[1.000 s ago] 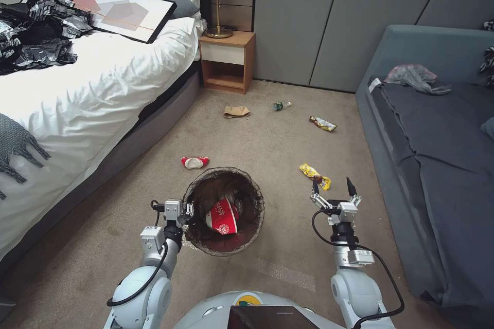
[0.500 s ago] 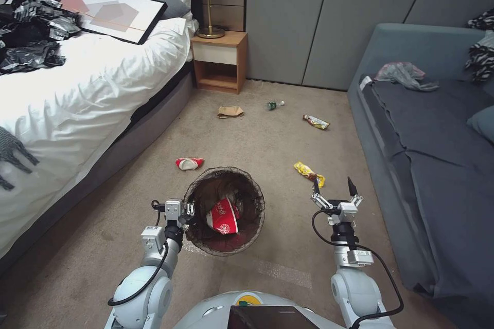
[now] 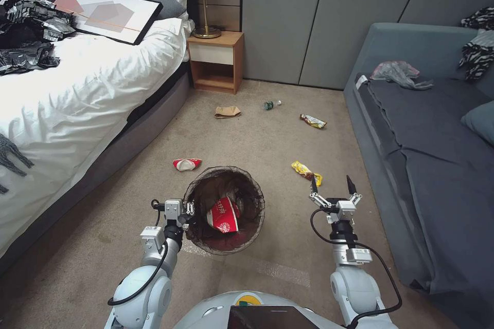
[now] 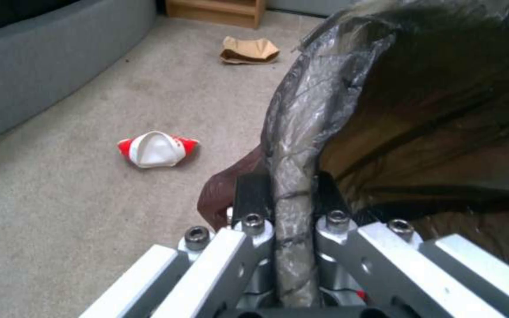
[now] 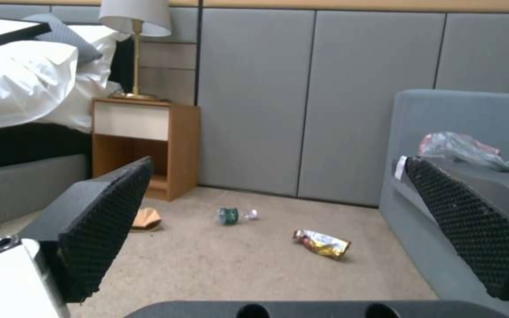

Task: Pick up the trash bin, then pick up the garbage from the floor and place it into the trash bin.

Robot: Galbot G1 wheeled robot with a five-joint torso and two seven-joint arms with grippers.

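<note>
Clamping the liner-covered rim of the round trash bin, left gripper; right gripper spread, empty; five litter pieces on the carpet floor.

Left tool on trash bin rim

Both arms are seen extended fwd from the shoulders, low in the head view, w/ a black cable looped along each forearm. The left gripper is held level on the robot's left, wrist straight; its fingers are clamped together on the rim of the trash bin, one pad outside and one inside the lined edge. The right gripper is held out on the robot's right, approx. level w/ the left, pointing fwd; its two black textured pads are spread wide apart w/ nothing between them.
</note>
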